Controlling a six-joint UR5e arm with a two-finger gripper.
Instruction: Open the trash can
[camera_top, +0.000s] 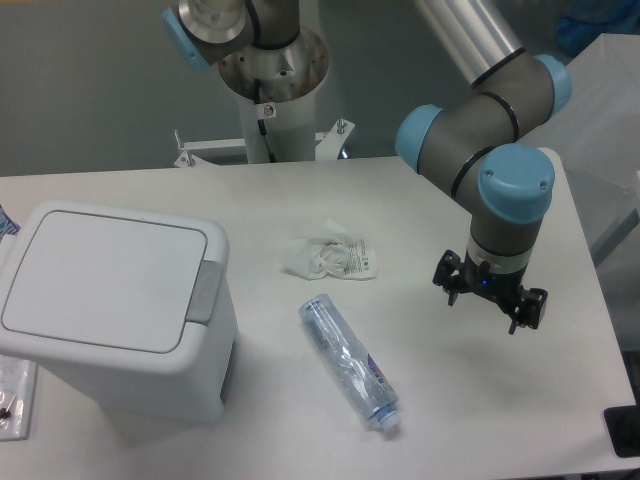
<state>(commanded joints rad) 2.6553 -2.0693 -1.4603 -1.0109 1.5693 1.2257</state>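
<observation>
my pincer (491, 300) hangs over the right side of the tabletop (500, 400), fingers pointing down with a gap showing between them, so i read it as open and holding nothing. the trash can (110, 300) sits at the far left of the picture, well apart from me, its flat lid closed and its grey push-button tab (207, 292) on the lid edge that faces my pincer. that is the relation the coming move turns on, in my judgement: the tab lies to the left in view, at about the same depth, and higher than the tabletop, so i would cross leftward and come down on it from above.

between us lie a clear plastic bottle (349, 363), its long axis running diagonally from upper left to lower right with the cap toward the front edge, and a crumpled clear wrapper (330, 257) just behind it. neither touches the can. travelling above them leaves open room; a low sweep risks knocking the bottle. the can's near face stands close to the front edge of the tabletop.
</observation>
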